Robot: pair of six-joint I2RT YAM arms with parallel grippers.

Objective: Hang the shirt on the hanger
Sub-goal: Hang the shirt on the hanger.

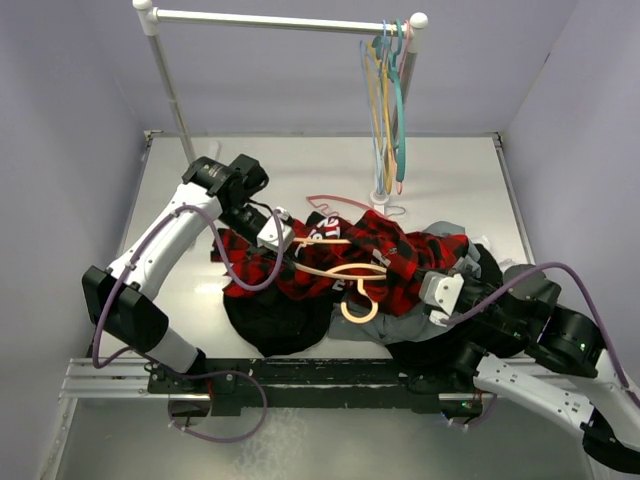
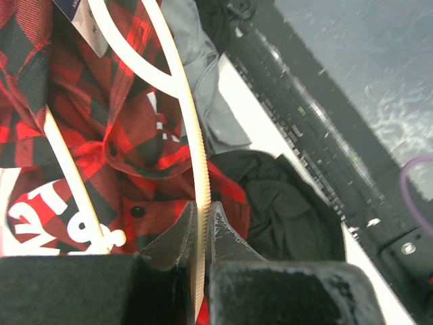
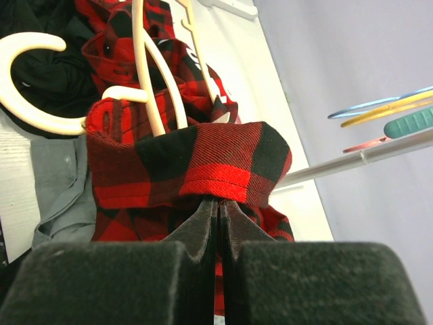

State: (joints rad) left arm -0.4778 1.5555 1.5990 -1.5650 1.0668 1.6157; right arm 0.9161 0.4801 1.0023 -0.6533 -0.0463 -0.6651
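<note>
The red-and-black plaid shirt (image 1: 385,250) lies crumpled mid-table, with the pale tan hanger (image 1: 335,270) partly threaded through it, hook (image 1: 358,308) toward the near edge. My left gripper (image 1: 283,243) is at the shirt's left end, shut on the hanger's thin bar (image 2: 191,135), with plaid cloth (image 2: 88,128) beside it. My right gripper (image 1: 428,277) is at the shirt's right end, shut on a fold of plaid fabric (image 3: 196,162). The hanger's hook and arms (image 3: 40,112) show beyond that fold.
A black garment (image 1: 275,320) and a grey garment (image 1: 400,325) lie under the shirt at the near edge. A pink hanger (image 1: 345,203) lies behind it. A white rail (image 1: 280,18) at the back holds several coloured hangers (image 1: 388,90).
</note>
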